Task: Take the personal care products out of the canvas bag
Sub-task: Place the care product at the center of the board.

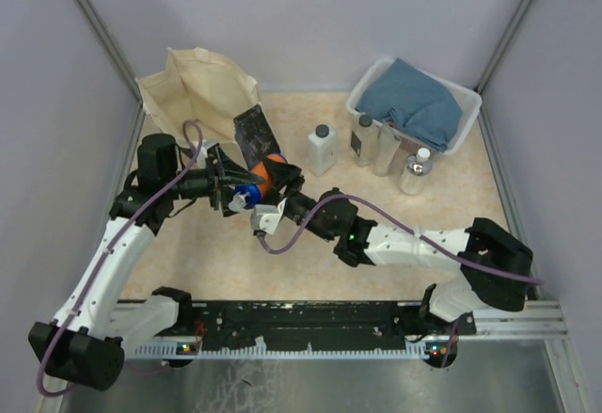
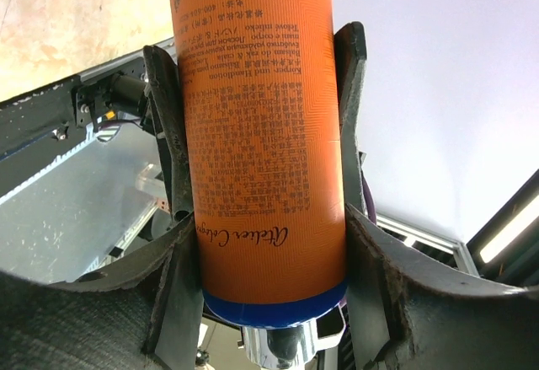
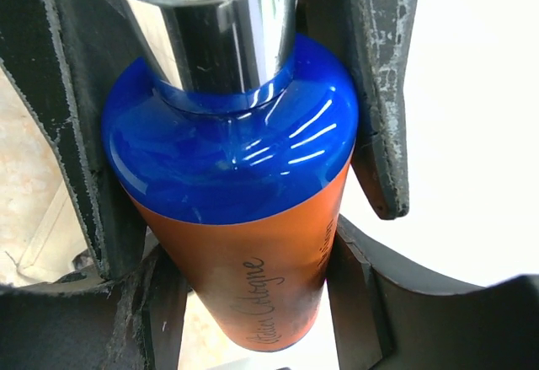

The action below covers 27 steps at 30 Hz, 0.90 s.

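Note:
The blue-and-orange bottle (image 1: 266, 170) hangs lying sideways above the table, just in front of the canvas bag (image 1: 198, 88). My left gripper (image 1: 230, 180) is shut on its orange body (image 2: 261, 134), a finger pressed on each side. My right gripper (image 1: 259, 201) comes from the opposite side and is closed on the orange body near the base, with both fingers against the bottle. The cream bag lies at the back left, its dark printed panel (image 1: 252, 131) facing the bottle. A white bottle with a grey cap (image 1: 322, 148) stands on the table.
A white plastic basket (image 1: 466, 117) holding a blue folded cloth (image 1: 414, 103) sits at the back right. Pale bottles with dark caps (image 1: 364, 140) and a silvery one (image 1: 416, 170) stand in front of it. Grey walls close in both sides.

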{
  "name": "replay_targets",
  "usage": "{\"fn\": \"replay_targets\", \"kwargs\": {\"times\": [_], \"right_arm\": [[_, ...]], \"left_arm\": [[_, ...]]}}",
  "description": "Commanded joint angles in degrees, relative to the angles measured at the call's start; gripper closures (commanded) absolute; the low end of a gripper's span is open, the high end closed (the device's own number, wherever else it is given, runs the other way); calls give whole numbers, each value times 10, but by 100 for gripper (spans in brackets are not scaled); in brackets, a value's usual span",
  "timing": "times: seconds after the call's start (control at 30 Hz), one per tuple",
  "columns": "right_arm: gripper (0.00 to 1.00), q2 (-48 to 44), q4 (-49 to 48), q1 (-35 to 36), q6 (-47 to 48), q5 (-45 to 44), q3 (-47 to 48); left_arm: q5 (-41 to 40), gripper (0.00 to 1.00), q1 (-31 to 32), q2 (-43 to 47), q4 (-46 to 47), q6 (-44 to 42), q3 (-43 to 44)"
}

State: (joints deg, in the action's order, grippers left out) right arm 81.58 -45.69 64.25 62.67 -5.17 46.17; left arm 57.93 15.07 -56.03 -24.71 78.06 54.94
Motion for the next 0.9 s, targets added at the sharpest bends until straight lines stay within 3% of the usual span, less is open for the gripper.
{"fn": "replay_targets", "kwargs": {"times": [0.0, 0.07, 0.17, 0.2, 0.23, 0.47, 0.63, 0.87], "right_arm": [[100, -30, -39, -27, -149, -89, 50], [100, -38, -10, -36, -183, -101, 57], [100, -45, 25, -47, -218, -120, 65], [100, -47, 34, -52, -226, -125, 66], [100, -48, 43, -54, -231, -131, 67], [100, -66, 63, -65, -277, -159, 47], [100, -109, 82, -75, -331, -175, 14], [100, -162, 142, -160, -470, -159, -43]], "left_arm": [[62, 61, 15, 10, 100, -22, 33], [69, 44, 15, 11, 110, -21, 40], [74, 28, 15, 10, 131, -17, 58], [74, 7, 15, 11, 136, -17, 66], [73, 1, 15, 11, 140, -20, 75], [45, 0, 15, 13, 128, -60, 112], [3, 0, 15, 9, 46, -137, 121], [-93, 0, 15, 12, -27, -230, 121]]}}
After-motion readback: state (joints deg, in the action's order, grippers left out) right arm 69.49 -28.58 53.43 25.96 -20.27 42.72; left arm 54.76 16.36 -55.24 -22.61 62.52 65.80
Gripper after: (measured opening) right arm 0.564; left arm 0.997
